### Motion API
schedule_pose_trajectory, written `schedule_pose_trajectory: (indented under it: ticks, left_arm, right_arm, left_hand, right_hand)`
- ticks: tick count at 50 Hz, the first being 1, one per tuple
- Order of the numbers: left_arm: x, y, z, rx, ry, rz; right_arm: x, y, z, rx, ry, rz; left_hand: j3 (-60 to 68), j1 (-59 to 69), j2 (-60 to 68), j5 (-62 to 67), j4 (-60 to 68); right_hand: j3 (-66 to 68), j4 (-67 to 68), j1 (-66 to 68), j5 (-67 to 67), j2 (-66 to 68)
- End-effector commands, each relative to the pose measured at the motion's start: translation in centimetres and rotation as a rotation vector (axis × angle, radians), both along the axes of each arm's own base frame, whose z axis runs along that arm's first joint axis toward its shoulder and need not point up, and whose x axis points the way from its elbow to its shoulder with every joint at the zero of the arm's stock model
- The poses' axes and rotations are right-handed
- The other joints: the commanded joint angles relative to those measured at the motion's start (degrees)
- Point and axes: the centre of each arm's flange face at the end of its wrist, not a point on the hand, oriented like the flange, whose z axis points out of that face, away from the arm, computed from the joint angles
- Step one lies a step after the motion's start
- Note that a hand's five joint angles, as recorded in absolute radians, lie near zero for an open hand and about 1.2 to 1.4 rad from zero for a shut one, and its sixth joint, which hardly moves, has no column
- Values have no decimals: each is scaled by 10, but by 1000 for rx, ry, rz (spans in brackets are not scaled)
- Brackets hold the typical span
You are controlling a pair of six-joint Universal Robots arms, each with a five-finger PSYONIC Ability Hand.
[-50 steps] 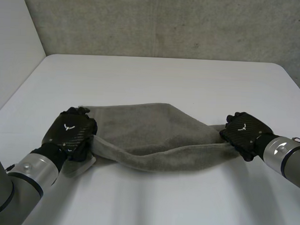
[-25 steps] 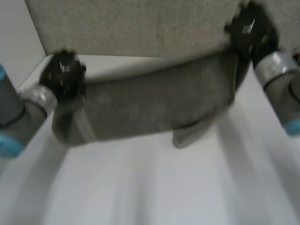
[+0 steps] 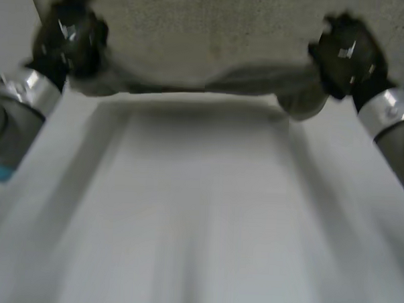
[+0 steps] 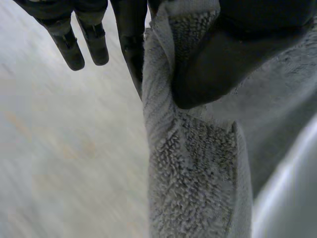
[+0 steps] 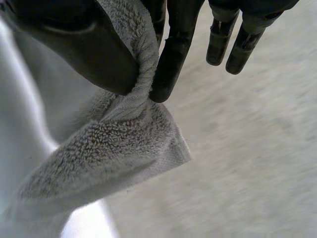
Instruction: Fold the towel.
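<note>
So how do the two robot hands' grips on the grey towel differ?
The right robot hand pinches the grey terry towel near a corner, a short flap ending past it; left robot hand has cloth running on longer. A thicker wad hangs by the right than the left. Both pinch between thumb and finger.

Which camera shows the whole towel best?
The head view: the towel stretches between the left hand and the right hand. Each wrist view shows one end pinched between thumb and fingers.

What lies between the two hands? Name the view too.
The towel, pinched at its ends by the left hand and the right hand, spans the gap above the table, as the head view shows.
</note>
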Motion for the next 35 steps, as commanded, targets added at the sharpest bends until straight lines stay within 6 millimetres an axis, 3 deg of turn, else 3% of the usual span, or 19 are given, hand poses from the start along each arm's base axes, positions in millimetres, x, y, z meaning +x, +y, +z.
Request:
schedule_pose_trajectory:
  ticks: [1, 2, 7, 14, 19, 22, 26, 28, 29, 30, 35]
  left_arm:
    - [7, 22, -103, 211, -157, -12]
    - [8, 32, -127, 262, -207, -27]
    - [6, 46, -155, 314, -289, -45]
    - [5, 54, -143, 315, -296, -45]
    - [11, 57, -124, 302, -290, -25]
    - [17, 55, -114, 287, -281, -2]
    - [25, 52, -115, 295, -275, 22]
    - [27, 50, -118, 305, -275, 27]
    - [27, 50, -118, 305, -275, 27]
    - [28, 50, -119, 309, -275, 31]
    - [31, 47, -130, 342, -280, 49]
  right_arm:
    - [-12, 26, -69, 187, 84, 3]
    - [-15, 31, -78, 214, 97, 0]
    - [-17, 47, -104, 295, 147, 5]
    - [-22, 61, -108, 355, 200, 5]
    - [-38, 65, -83, 423, 192, -42]
    - [-40, 68, -84, 458, 196, -45]
    - [-39, 77, -90, 524, 198, -28]
    - [-38, 76, -93, 527, 193, -27]
    - [-38, 75, -97, 534, 182, -28]
    - [-38, 71, -100, 536, 172, -37]
    - [-38, 61, -103, 530, 143, -53]
  left_hand:
    - [-26, 49, 46, 34, -32]
    - [-26, 49, 46, 34, -32]
    - [-26, 49, 46, 34, -32]
    - [-26, 49, 46, 34, -32]
    - [-26, 49, 46, 34, -32]
    - [-26, 49, 46, 34, -32]
    - [-26, 49, 46, 34, -32]
    - [-26, -121, -124, -136, -32]
    - [-26, -122, -125, -137, -32]
    - [-26, -205, -209, -221, -32]
    - [-26, -263, -267, -279, -32]
  right_hand:
    - [-19, -30, 45, 32, 60]
    - [-19, -30, 45, 32, 60]
    - [-19, -30, 45, 32, 60]
    - [-19, -30, 45, 32, 60]
    - [-19, -30, 45, 32, 60]
    - [-19, -30, 45, 32, 60]
    - [-19, -30, 45, 32, 60]
    - [-19, -30, 45, 32, 60]
    - [-19, -30, 45, 32, 60]
    - [-19, -30, 45, 32, 60]
    - [-19, -30, 15, 3, 31]
